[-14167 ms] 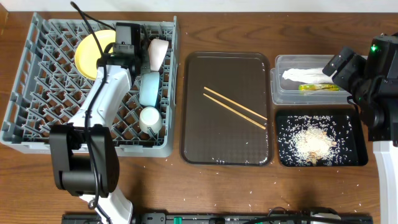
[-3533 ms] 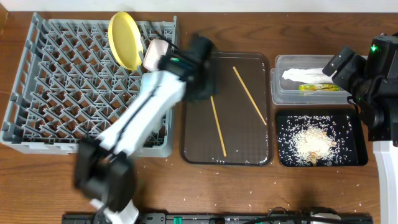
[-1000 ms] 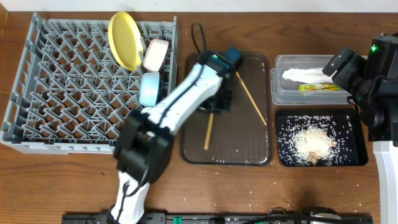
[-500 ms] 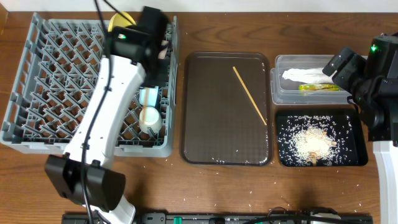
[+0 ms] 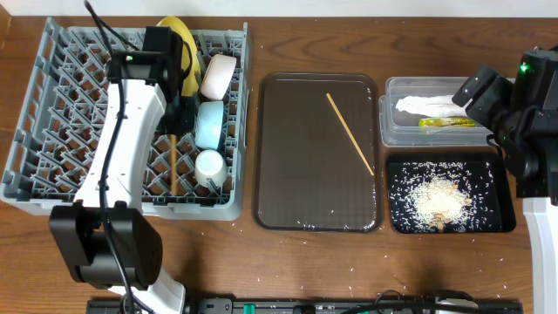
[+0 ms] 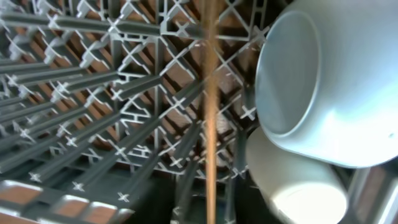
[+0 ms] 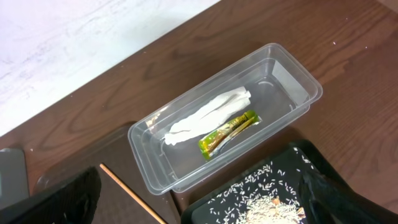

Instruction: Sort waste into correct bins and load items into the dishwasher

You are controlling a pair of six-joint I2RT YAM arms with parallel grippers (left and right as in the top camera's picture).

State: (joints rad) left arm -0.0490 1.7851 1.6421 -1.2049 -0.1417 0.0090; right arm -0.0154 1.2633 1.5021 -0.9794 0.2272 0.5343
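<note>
Cannot tell grip of left pincer; lay chopstick flat between dishwasher pegs by light blue bowl, with right pincer spread.

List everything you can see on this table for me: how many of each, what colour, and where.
dish rack: one, grey, left side
plate: one, yellow, upright in the rack
pinkish bowl: one, white inside, in the rack
blue bowl: one, light blue, in the rack
cup: one, white, in the rack
first chopstick: one, wood, in the rack
second chopstick: one, wood, on the serving tray
serving tray: one, dark brown, middle
clear tub: one, far right
tissue: one, white, in the tub
wrapper: one, green-orange, in the tub
black tray: one, near right
rice crumbs: many, pale, in the black tray
left gripper: one, black, over the rack
right gripper: one, black, open, above the tub
</note>
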